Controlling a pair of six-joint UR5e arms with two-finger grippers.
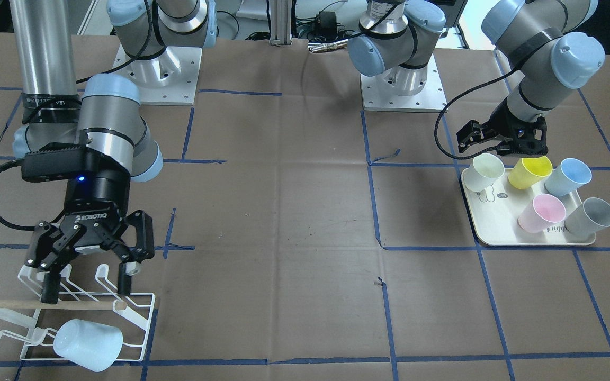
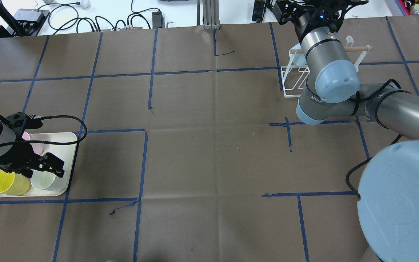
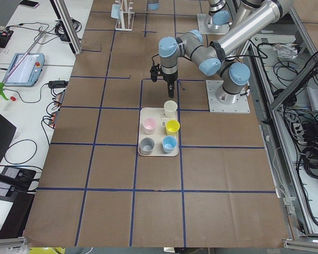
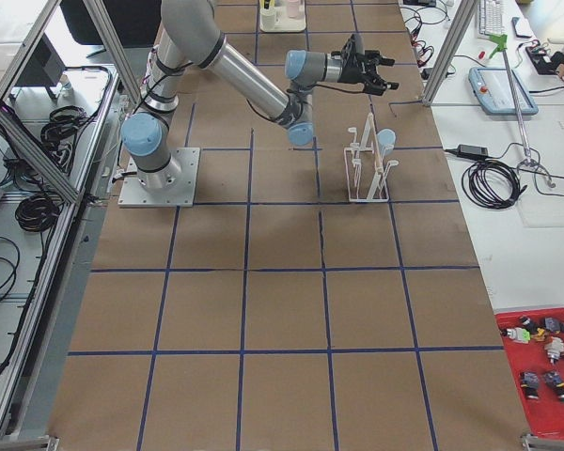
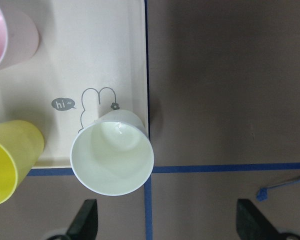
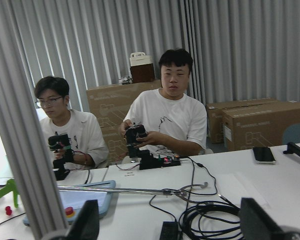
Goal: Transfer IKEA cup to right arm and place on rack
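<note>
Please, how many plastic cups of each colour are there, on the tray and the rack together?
Blue plastic cups: 2, one on the cream rectangular tray, one on the white wire rack
White plastic cup: 1
Yellow plastic cup: 1
Pink plastic cup: 1
Grey plastic cup: 1
Total: 6

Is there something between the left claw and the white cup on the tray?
Nothing visible. The open left claw hangs over the white cup, with only air between. The yellow cup stands close beside it on the tray.
</note>
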